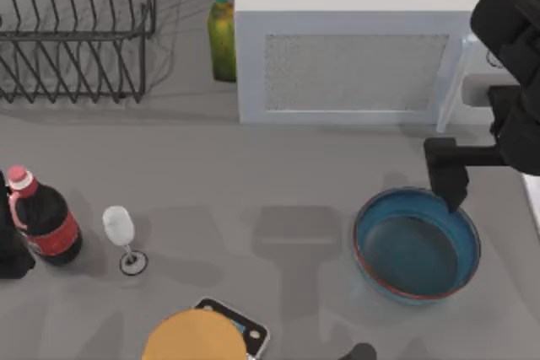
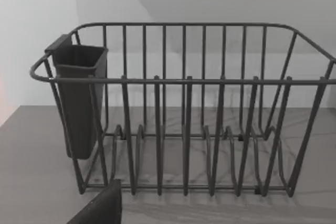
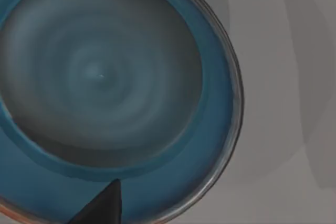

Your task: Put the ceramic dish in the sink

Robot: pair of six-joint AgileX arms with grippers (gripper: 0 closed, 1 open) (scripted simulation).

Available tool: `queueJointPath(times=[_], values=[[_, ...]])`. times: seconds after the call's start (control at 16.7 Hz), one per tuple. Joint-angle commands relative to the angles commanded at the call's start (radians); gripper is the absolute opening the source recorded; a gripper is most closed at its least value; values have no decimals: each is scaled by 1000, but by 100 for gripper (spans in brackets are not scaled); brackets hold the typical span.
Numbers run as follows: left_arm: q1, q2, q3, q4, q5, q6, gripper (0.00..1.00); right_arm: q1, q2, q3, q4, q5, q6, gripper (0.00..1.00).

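**A:** What's on the tabletop (image 1: pixel 253 166)?

**B:** Taking the overhead view as a clock face, the ceramic dish (image 1: pixel 416 246), a wide, deep teal-blue bowl with a thin reddish-brown rim, sits upright at about four o'clock. The right gripper (image 1: pixel 451 187) hangs over the dish's far rim, at the dish's own one o'clock. The right wrist camera looks straight down into the glossy bowl (image 3: pixel 105 77), with one dark fingertip (image 3: pixel 102 205) over its inner wall.

**A:** Are the jaws apart or together?

**B:** I cannot tell. They have not clamped on anything that I can see.

**A:** How should this step go?

**B:** My judgement is that the rim is the only place to grip, since the bowl is far too wide to span. One finger should go inside the wall and one outside, pushed well down before closing. Glazed ceramic is slippery, so a shallow pinch could let it tilt or slide out on the lift.

**A:** And the left arm?

**B:** Idle at nine o'clock. Its camera faces a wire dish rack (image 2: pixel 184 108) with a dark cutlery cup (image 2: pixel 79 100) hooked on one end.

**A:** Anything else nearby?

**B:** A cola bottle (image 1: pixel 42 217) and a wine glass (image 1: pixel 122 238) at eight o'clock, an orange-tan disc (image 1: pixel 192 336) at six, and a green bottle (image 1: pixel 222 35) beside a white microwave (image 1: pixel 354 48) at twelve. All are well apart from the dish.
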Motion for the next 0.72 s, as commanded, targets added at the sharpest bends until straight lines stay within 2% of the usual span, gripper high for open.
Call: queueJointPath(times=[0.42, 0.72], values=[[0, 0, 0, 0, 0, 0, 100, 5, 100, -204, 315, 0, 6, 100], [0, 0, 0, 0, 0, 0, 100, 6, 116, -236, 356, 0, 7, 100]])
